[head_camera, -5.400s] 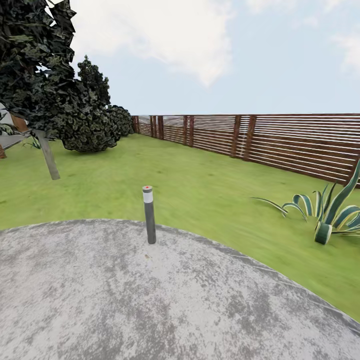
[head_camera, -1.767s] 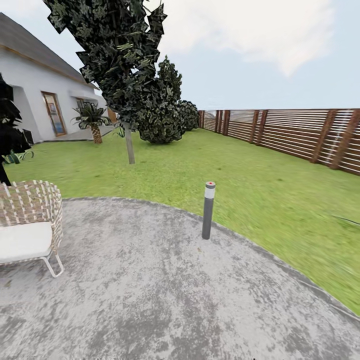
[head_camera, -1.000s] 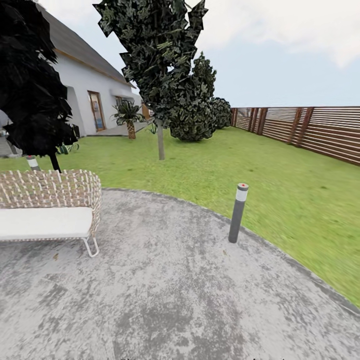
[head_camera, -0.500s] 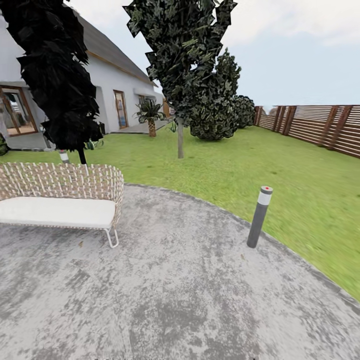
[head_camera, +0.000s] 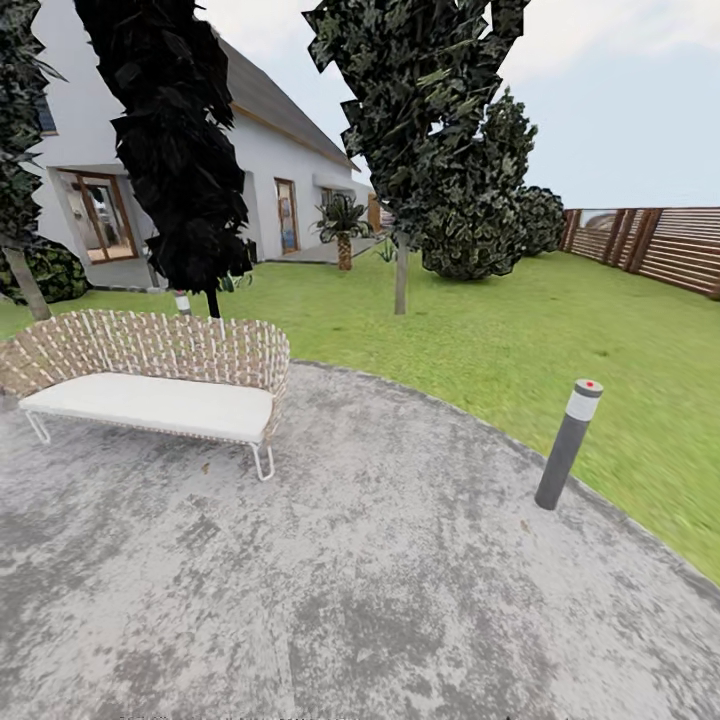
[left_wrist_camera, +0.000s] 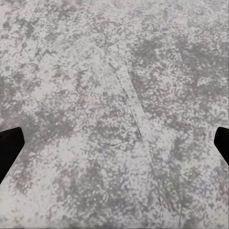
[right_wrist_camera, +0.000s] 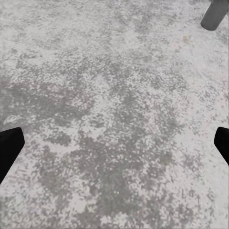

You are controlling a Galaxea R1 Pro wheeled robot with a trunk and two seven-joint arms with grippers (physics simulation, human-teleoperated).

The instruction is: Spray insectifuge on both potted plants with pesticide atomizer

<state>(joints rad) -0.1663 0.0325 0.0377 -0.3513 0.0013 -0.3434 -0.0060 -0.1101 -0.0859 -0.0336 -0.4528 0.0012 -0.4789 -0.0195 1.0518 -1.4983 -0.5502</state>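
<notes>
Spreading across the lower half of the head view, the round mottled-grey stone patio [head_camera: 400, 600] belongs to the garden, with green lawn [head_camera: 500, 340] curving round its far edge toward the upper right of the frame. In the left wrist view the left gripper [left_wrist_camera: 114, 145] hangs over bare patio stone [left_wrist_camera: 119, 95], its two dark fingertips [left_wrist_camera: 8, 148] at opposite edges of the picture, spread wide with nothing between them. The right gripper [right_wrist_camera: 114, 145] is likewise spread wide and empty above the stone, and the base of a grey bollard light [right_wrist_camera: 214, 14] sits in the upper right corner of that view. In the head view that bollard light [head_camera: 566, 445] stands upright at the patio's right edge, just beside the grass. A wicker bench [head_camera: 160, 375] with a white cushion stands at the left middle. Behind it rise dark trees [head_camera: 430, 120], a white house [head_camera: 270, 170] and, at the far right, a brown slat fence [head_camera: 660, 245]. No writing can be read.
</notes>
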